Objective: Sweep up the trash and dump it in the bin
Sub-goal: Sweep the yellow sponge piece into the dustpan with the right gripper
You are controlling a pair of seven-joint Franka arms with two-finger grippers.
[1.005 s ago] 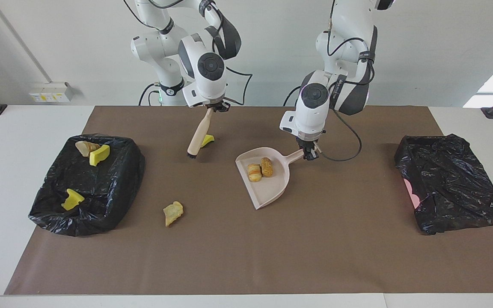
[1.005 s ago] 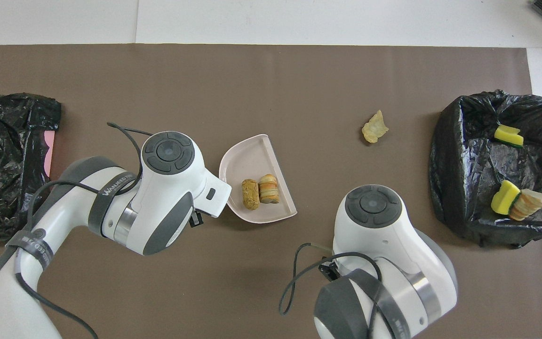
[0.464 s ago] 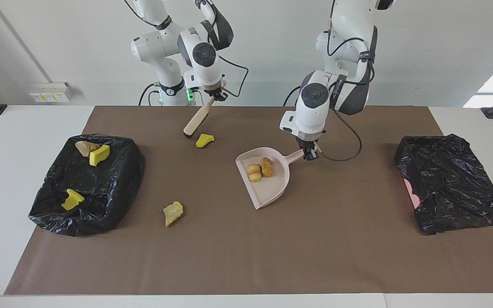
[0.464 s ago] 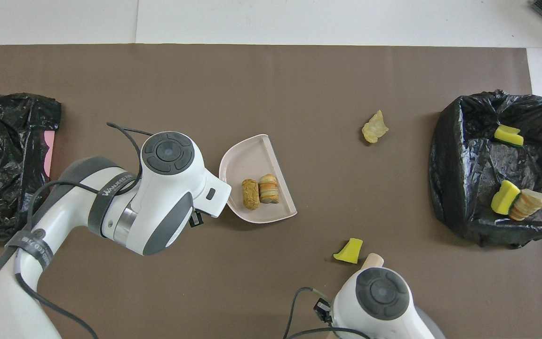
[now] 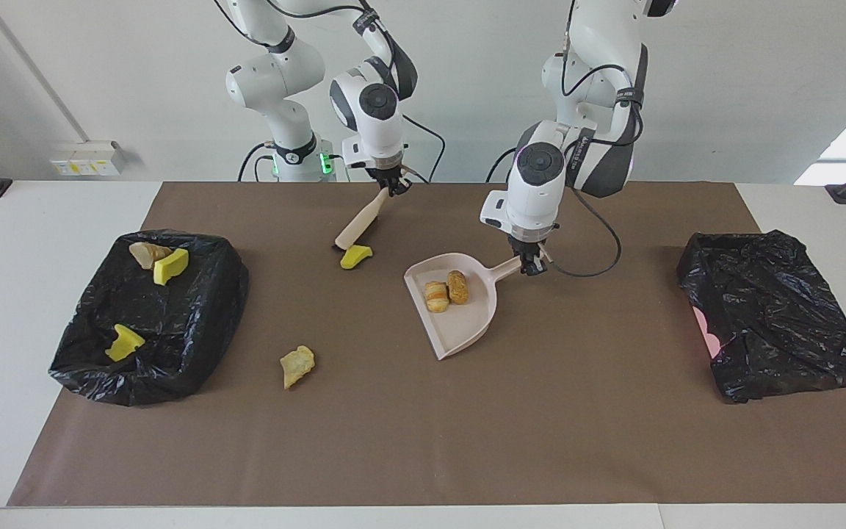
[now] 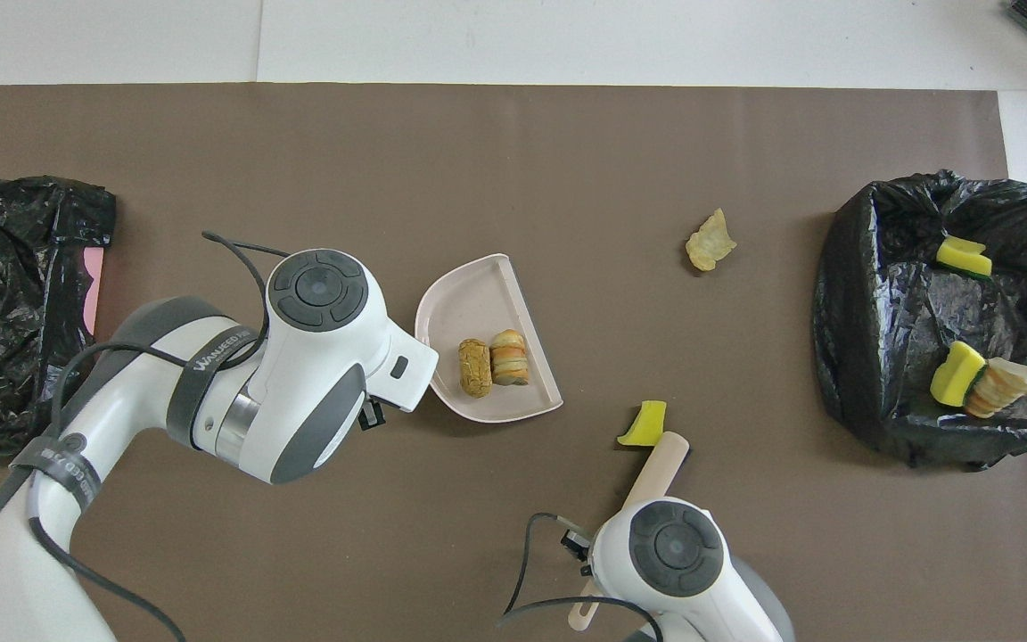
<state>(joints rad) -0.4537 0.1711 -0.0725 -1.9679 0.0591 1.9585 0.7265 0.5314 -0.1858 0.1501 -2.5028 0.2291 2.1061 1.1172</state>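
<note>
Right, the right gripper [image 5: 392, 189] has its jaws pinched tight on the top end of the brush [image 5: 359, 224], which slants down from it with the bristle end resting against a yellow sponge chunk [image 5: 355, 256] on the brown mat [image 5: 423, 441]; from overhead the brush [image 6: 656, 464] shows as a pale stick poking out from under the wrist, its tip touching that yellow chunk [image 6: 644, 423]. Over at the left gripper [image 5: 531, 266], the jaws are clamped close together on the handle of the pink dustpan [image 5: 467, 327], and the pan sits flat on the mat with its open lip turned toward the bin's end of the table. Inside the dustpan [image 6: 478, 299] lie two bread-like pieces side by side, touching: a brown roll [image 6: 474, 367] and a striped tan piece [image 6: 510, 358]. One tan crumpled lump [image 5: 297, 365] lies loose on the mat, farther from the robots than the yellow chunk and between the dustpan and the bin. The black-lined bin [image 5: 195, 345] at the right arm's end of the table holds three pieces: a yellow chunk touching a tan slice [image 5: 142, 254], and another yellow chunk [image 5: 124, 343] apart from them. A second black bag [image 5: 775, 316] sits at the left arm's end of the table.
</note>
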